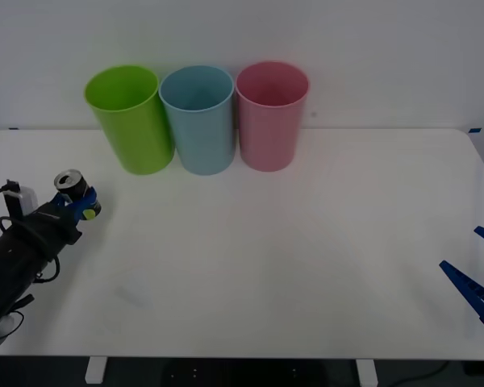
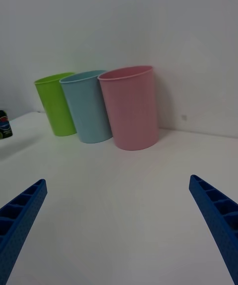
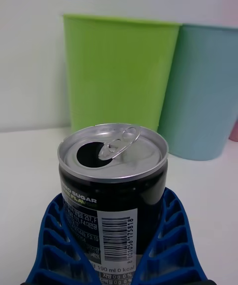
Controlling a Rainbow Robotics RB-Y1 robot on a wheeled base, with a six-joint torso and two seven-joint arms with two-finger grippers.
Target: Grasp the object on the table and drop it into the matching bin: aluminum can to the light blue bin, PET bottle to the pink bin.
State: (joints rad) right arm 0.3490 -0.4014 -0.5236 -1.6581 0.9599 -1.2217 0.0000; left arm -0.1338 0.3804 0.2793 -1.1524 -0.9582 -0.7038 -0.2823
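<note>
- My left end effector (image 1: 79, 206), at the white worktop's (image 1: 290, 258) left edge, pinches the small black aluminium can (image 3: 113, 185), upright.
- Tall light blue plastic bin (image 1: 198, 119) lies ahead and to the right, past the lime green bin (image 1: 131, 117).
- Right end effector (image 2: 119, 225) spread, parked far right.

A tall lime green plastic cylinder bin (image 1: 131, 118) stands upright with its round rim open at the top, slightly tapered toward its base. It is the outermost of the row on that side, beyond the left hand and well apart from it. Behind it rises a plain white wall (image 1: 387, 56). Small dark blue tape marks (image 1: 473, 130) sit where desk meets wall.
</note>
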